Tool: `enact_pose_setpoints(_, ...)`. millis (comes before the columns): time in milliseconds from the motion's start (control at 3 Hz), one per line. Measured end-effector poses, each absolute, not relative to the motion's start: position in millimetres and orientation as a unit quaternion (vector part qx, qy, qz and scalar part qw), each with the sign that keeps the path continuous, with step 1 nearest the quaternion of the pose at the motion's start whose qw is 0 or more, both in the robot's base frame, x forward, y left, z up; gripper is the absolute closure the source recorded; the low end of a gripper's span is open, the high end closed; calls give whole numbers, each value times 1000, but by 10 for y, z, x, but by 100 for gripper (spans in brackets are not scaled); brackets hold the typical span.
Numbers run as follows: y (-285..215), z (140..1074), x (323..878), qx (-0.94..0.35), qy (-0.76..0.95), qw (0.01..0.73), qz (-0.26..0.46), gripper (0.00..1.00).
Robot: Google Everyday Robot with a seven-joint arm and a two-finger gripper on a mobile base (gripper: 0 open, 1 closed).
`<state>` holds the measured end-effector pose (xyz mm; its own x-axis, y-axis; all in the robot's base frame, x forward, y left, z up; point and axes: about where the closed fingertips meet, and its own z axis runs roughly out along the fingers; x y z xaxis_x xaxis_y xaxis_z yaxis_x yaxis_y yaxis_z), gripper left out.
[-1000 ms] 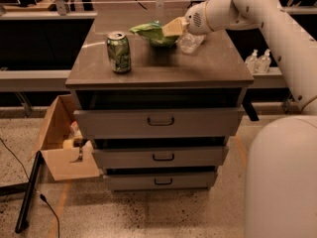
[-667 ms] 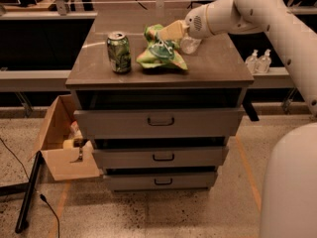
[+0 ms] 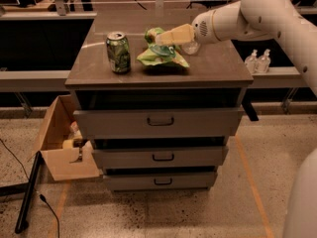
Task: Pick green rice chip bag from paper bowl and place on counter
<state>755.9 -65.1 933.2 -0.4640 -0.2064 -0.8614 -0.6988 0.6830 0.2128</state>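
On the counter (image 3: 215, 67), centre rear: green rice chip bag (image 3: 162, 57), crumpled light-green foil with orange-yellow edges. It lies loose on the counter top.

Gripper: reaches in from the right, above the bag. The cream fingers (image 3: 174, 34) read as one wedge, but they are open and clear of the bag.

Paper bowl: not identified with certainty. A pale rounded shape (image 3: 191, 47) sits under the wrist, just behind the bag, and may be the bowl. The bag itself appears to lie on the bare counter, not inside anything.

Soda can (image 3: 118, 52): upright, left of the bag, near but apart.

Handling, by judgement:
- Weight: very light.
- Body: soft, so it deforms under any squeeze.
- Surface: slick foil, liable to slide between the pads.
- Contents: brittle if the bag is full, so it crushes easily.
- Stiffness: none, so it droops from wherever it is held.

Best hold: a crimped seam or folded top edge, where the foil is doubled and a pinch spares the contents. The gripper has no hold on the bag at present.

Risk on release: the foil may cling to a pad or skate toward the can.
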Motion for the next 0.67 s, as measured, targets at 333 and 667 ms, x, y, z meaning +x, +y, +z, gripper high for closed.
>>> enact_pose_setpoints(333, -1256, 9284, 7526, -213, 839, 449, 223, 0)
enact_pose_setpoints(667, -1344, 9177, 7520, -190, 850, 442, 217, 0)
